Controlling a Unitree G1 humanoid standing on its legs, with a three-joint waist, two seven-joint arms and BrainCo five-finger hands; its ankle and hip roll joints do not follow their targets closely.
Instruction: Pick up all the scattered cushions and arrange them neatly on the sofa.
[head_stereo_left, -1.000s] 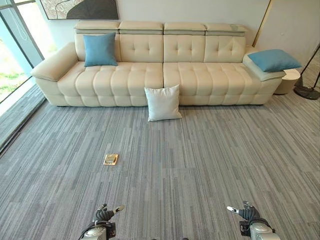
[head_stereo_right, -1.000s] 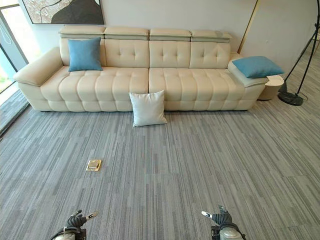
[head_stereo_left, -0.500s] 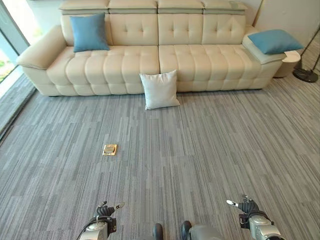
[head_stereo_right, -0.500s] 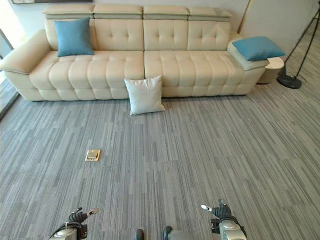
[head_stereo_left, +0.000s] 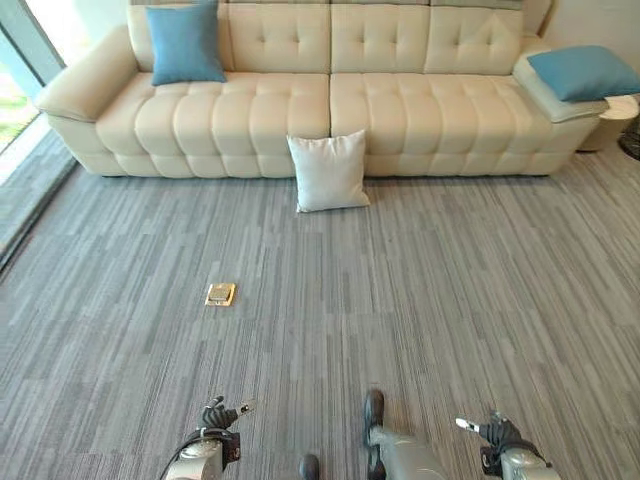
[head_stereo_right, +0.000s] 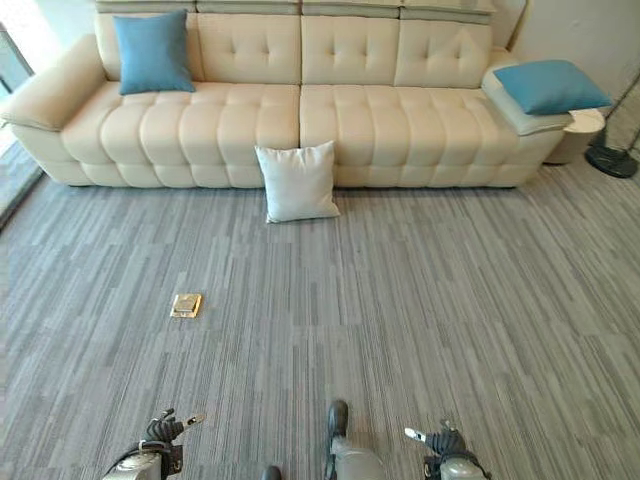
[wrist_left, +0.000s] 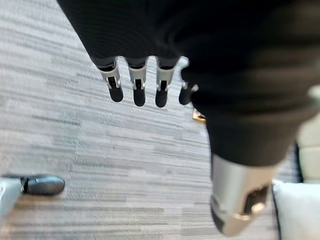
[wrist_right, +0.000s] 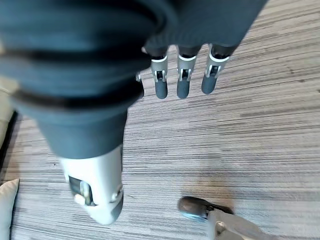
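A white cushion (head_stereo_left: 329, 171) is leaning against the sofa (head_stereo_left: 400, 110) front on the carpet (head_stereo_left: 450, 290). Two blue cushions (head_stereo_left: 185, 42) are sitting on the sofa. Left hand (wrist_left: 145, 75) and right hand (wrist_right: 185, 70) are hanging open, empty.

left robot hand (head_stereo_left: 214, 414) and right robot hand (head_stereo_left: 497, 433) low, well apart, fingers relaxed, empty

Bright daylight from left window (head_stereo_left: 20, 60); wrist views blurred.
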